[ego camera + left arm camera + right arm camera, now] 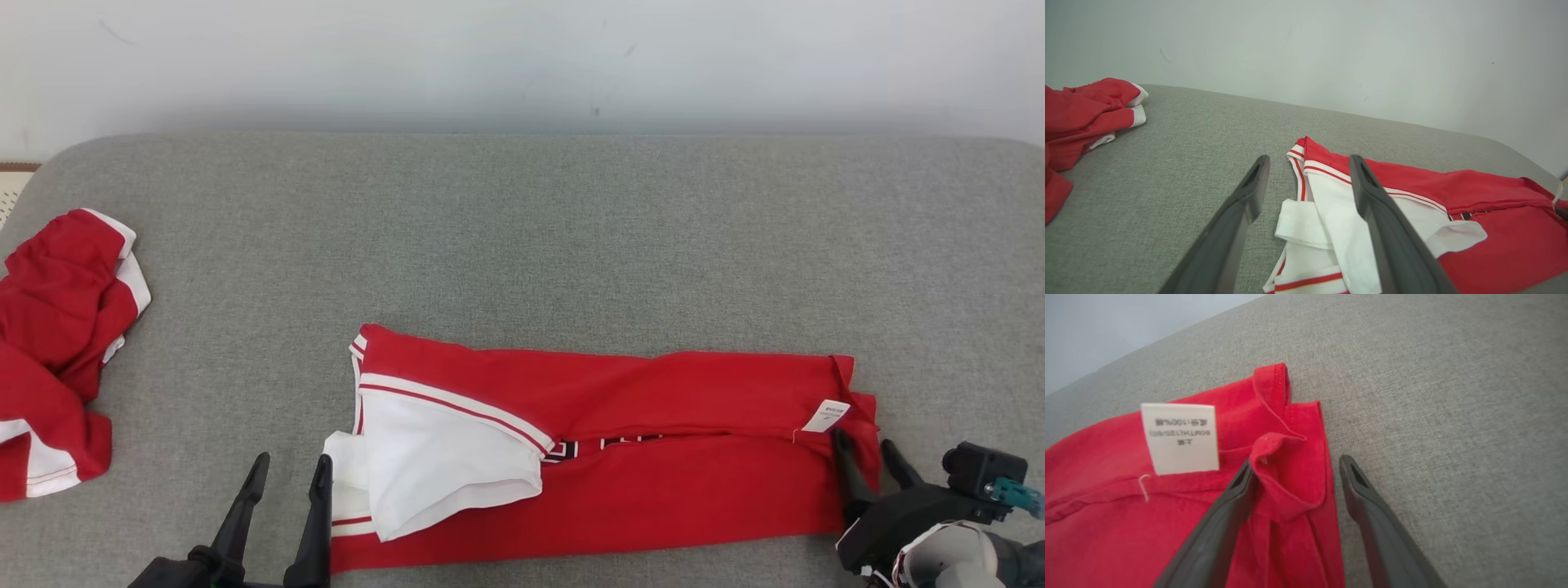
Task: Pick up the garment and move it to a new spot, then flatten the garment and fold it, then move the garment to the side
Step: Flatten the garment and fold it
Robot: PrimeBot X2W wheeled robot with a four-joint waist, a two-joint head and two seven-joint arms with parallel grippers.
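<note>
The garment [653, 490], a red jersey, lies folded into a long strip across the near middle of the grey cushioned surface [571, 229]. Its white side panel [433, 465] is turned up at the left end, and black numerals peek out along the fold. A small white label [826, 415] sits at the right end. My left gripper [292, 465] stands open beside the left end, its fingers straddling the striped trim [1300, 163] in the left wrist view. My right gripper [863, 445] is open at the right end, with a raised red hem fold [1286, 473] lying loose between its fingers.
A smaller crumpled red garment with white panels [57, 327] lies at the far left edge of the surface. A pale wall [522, 57] runs along the back. Bare grey fabric stretches behind the jersey and to its right.
</note>
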